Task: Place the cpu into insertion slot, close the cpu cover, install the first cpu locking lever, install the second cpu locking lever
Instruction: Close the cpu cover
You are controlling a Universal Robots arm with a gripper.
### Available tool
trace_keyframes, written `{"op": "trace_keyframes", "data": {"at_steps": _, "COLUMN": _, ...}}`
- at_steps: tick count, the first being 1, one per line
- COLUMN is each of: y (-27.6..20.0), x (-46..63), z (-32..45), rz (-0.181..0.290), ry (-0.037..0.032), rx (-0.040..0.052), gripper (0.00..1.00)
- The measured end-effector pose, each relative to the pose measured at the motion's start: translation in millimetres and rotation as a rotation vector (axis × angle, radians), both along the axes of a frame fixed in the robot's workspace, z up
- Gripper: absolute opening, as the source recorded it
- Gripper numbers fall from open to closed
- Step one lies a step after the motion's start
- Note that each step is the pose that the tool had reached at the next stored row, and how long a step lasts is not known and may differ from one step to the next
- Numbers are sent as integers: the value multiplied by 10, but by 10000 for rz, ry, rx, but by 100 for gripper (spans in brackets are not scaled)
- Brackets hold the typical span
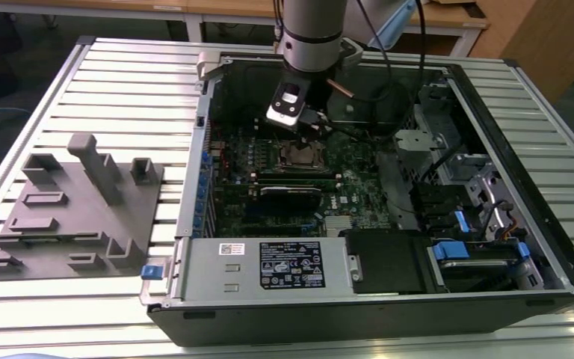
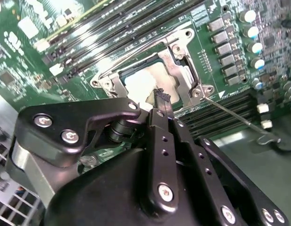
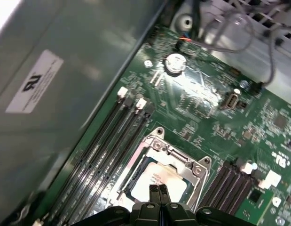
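**Fingers [image 3: 153, 194] pressed together over cpu [image 3: 172, 182]**

In the open computer case [image 1: 297, 318] on the bench [image 1: 117, 82], the cpu is seen seated in the insertion slot [image 3: 128, 188] in the motherboard's [image 1: 357, 194] far half, the cpu cover [image 3: 183, 162] lowered around it. A locking lever [image 2: 230, 115] lies free beside the slot. Just above, the gripper [image 3: 157, 188] is poised, fingers pressed together, empty

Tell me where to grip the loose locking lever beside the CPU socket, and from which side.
Take the locking lever near its hooked free end, away from the cpu cover. The thin rod seems to stand clear of the motherboard there, so come from above, straddling it crosswise; its hinge end sits tight against the cover.
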State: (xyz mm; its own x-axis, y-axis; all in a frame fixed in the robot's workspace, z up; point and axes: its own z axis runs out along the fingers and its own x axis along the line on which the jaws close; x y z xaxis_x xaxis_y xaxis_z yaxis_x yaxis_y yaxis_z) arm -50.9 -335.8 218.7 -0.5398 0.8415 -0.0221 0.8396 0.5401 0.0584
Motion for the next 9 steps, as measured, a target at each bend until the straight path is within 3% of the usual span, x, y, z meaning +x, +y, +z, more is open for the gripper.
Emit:
{"op": "trace_keyframes", "data": {"at_steps": 3, "y": 0, "x": 0, "z": -1, "rz": 398, "ry": 0, "rx": -2, "gripper": 11}}
{"op": "trace_keyframes", "data": {"at_steps": 9, "y": 0, "x": 0, "z": -1, "rz": 405, "ry": 0, "rx": 0, "gripper": 11}}
